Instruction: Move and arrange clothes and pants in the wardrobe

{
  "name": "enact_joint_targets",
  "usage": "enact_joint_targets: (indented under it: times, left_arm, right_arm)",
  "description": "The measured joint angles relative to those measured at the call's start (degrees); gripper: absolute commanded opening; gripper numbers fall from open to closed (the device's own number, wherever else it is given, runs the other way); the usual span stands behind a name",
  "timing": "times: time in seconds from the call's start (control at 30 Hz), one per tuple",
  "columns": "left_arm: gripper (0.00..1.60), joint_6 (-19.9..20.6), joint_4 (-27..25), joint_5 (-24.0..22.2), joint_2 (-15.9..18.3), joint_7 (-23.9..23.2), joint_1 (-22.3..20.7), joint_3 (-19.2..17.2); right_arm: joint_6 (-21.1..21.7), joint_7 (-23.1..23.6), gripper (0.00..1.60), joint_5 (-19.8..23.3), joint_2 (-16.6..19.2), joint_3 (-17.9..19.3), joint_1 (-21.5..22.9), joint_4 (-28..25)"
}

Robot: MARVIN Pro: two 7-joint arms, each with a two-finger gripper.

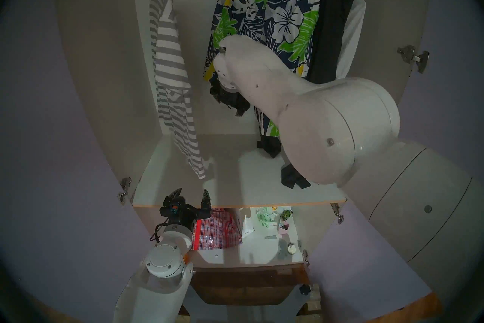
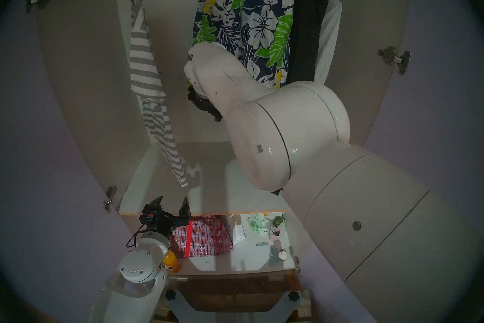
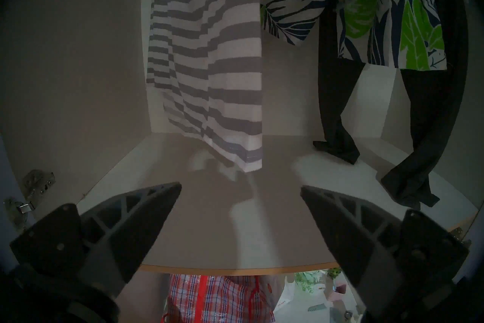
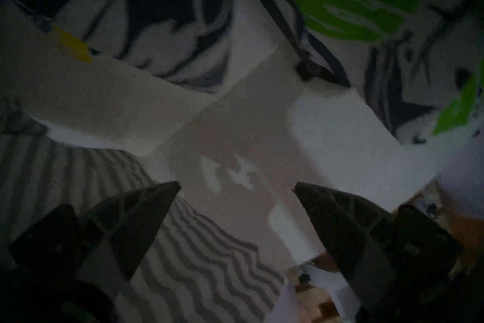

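Head view: the left gripper (image 1: 191, 195) waits spread and empty at the shelf (image 1: 230, 173) front edge, low, likely to stay out of the way. Above the shelf's left side hangs the T-shirt (image 1: 170, 73), alone, with open room to its right. Farther right crowd the shorts (image 1: 269, 21), black pants (image 1: 330, 34) and blouse (image 1: 353, 34). The right gripper (image 4: 237, 187), jaws apart, empty, hangs just below the shorts' hem.

We've got soft matt cloth on the grey-and-white striped T-shirt (image 1: 170, 73), and a smooth matt white shelf board (image 1: 235, 183). Our glossy white plastic arm shell (image 1: 327, 131) catches light, and the red checked bag (image 1: 217, 230) looks shiny woven plastic.
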Motion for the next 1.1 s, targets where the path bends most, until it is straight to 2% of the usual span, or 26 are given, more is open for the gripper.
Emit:
enact_joint_targets:
  times: [0.1, 0.17, 0.27, 0.37, 0.57, 0.67, 0.73, 0.83, 1.03, 1.1]
  left_arm:
    - [1.60, 0.0, 0.0, -0.1, 0.1, 0.1, 0.0, 0.1]
    - [1.60, 0.0, 0.0, -0.1, 0.2, 0.1, 0.0, 0.1]
    - [1.60, 0.0, -0.1, -0.2, 0.3, 0.2, 0.0, 0.2]
    - [1.60, 0.0, -0.1, -0.3, 0.4, 0.3, 0.0, 0.3]
    - [1.60, 0.9, -0.2, 0.4, 0.4, 2.0, -0.1, 0.6]
    - [1.60, 1.6, -0.1, 1.1, 0.2, 3.4, -0.3, 1.0]
    - [1.60, 1.9, 0.0, 1.8, -0.5, 5.4, -0.6, 1.2]
    - [1.60, 2.0, 0.4, 2.9, -1.0, 7.7, -1.0, 1.8]
    - [1.60, 1.5, 1.8, 5.2, -1.5, 11.7, -1.8, 2.7]
    - [1.60, 0.9, 4.1, 5.9, -1.2, 12.9, -3.0, 2.7]
  right_arm:
    - [3.4, 6.2, 1.60, -4.1, 0.8, -3.7, -0.2, -0.8]
    - [3.5, 9.5, 1.60, -7.5, 1.0, -5.5, -0.4, -1.1]
    - [-0.7, 14.3, 1.60, -10.4, 1.1, -7.8, -0.5, 0.2]
    - [-4.3, 13.9, 1.60, -10.2, 1.1, -7.1, -0.3, 3.2]
    - [-4.4, 11.9, 1.60, -9.6, 2.0, -6.2, -0.8, 4.9]
    - [-3.0, 12.1, 1.60, -9.7, 3.1, -7.2, -0.9, 5.0]
    - [-1.7, 14.0, 1.60, -10.8, 4.2, -9.1, -1.4, 4.7]
    - [-2.1, 18.5, 1.60, -12.5, 5.1, -12.9, -3.2, 3.9]
    - [-2.9, 20.0, 1.60, -14.4, 5.9, -18.5, -4.0, 3.9]
    - [-2.7, 20.4, 1.60, -14.7, 6.6, -20.1, -4.0, 3.9]
